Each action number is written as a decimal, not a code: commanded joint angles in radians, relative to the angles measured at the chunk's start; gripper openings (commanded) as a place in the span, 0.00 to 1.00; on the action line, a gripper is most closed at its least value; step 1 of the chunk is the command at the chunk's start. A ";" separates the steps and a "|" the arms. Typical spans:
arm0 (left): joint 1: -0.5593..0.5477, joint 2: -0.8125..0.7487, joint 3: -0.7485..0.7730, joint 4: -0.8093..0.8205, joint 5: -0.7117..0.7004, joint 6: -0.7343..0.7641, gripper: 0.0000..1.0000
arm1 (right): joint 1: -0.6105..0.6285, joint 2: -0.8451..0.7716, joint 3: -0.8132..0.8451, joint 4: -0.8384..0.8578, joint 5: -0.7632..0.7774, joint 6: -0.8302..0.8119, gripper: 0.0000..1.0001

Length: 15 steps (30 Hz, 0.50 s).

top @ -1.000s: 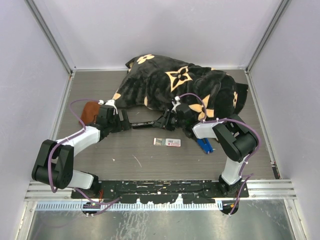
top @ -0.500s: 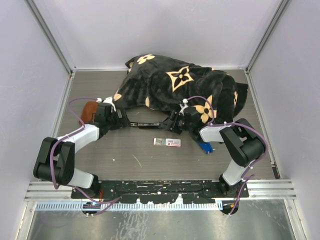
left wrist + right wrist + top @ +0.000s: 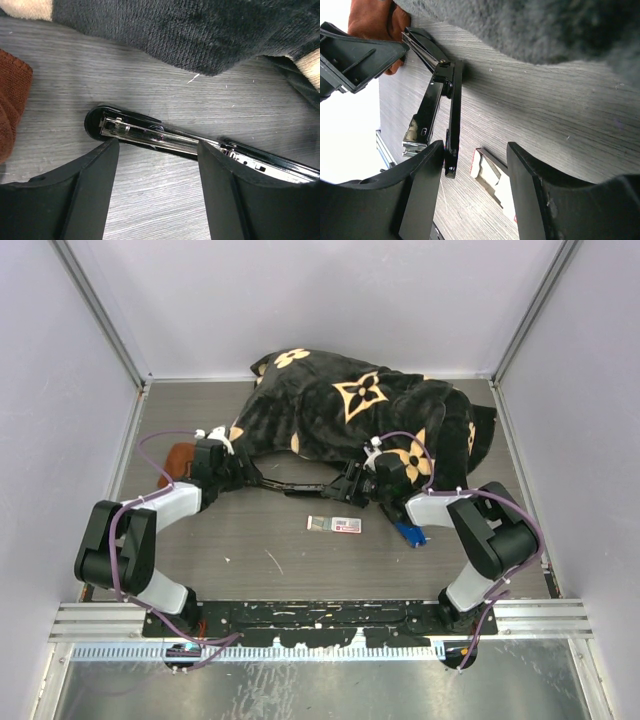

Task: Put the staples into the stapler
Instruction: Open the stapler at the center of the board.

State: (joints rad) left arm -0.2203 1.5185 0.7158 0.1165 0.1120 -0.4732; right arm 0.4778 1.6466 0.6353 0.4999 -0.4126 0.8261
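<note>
A black stapler (image 3: 298, 484) lies opened out on the grey table, in front of the blanket. In the left wrist view its metal rail (image 3: 165, 140) is exposed. The staples box (image 3: 335, 524), white with a red label, lies flat just in front of the stapler. My left gripper (image 3: 246, 475) is open and empty at the stapler's left end, with its fingertips just short of the rail (image 3: 157, 146). My right gripper (image 3: 347, 490) is open and empty at the stapler's right end. In the right wrist view, the box (image 3: 492, 175) shows between its fingers and the stapler arms (image 3: 451, 115) run by the left finger.
A black blanket with tan flower marks (image 3: 360, 415) is heaped at the back, touching the stapler area. A brown cloth (image 3: 180, 460) lies by the left gripper. A blue object (image 3: 408, 532) lies under the right arm. Walls close in on three sides.
The left gripper has moved a little toward the back. The right arm has shifted right. The stapler now lies stretched out between the two grippers.
</note>
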 commanded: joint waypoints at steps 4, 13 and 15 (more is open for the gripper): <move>0.006 -0.013 0.037 0.091 0.007 -0.016 0.62 | -0.029 -0.067 -0.027 0.060 -0.013 0.034 0.58; 0.006 0.042 0.062 0.167 0.032 -0.035 0.57 | -0.043 -0.107 -0.058 0.068 -0.019 0.044 0.60; 0.006 0.069 0.071 0.184 0.039 -0.037 0.55 | -0.047 -0.114 -0.064 0.068 -0.018 0.047 0.59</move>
State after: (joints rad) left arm -0.2203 1.5490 0.7372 0.1921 0.1261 -0.4938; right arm 0.4507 1.5818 0.5861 0.5159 -0.4412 0.8486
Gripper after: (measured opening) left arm 0.561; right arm 0.596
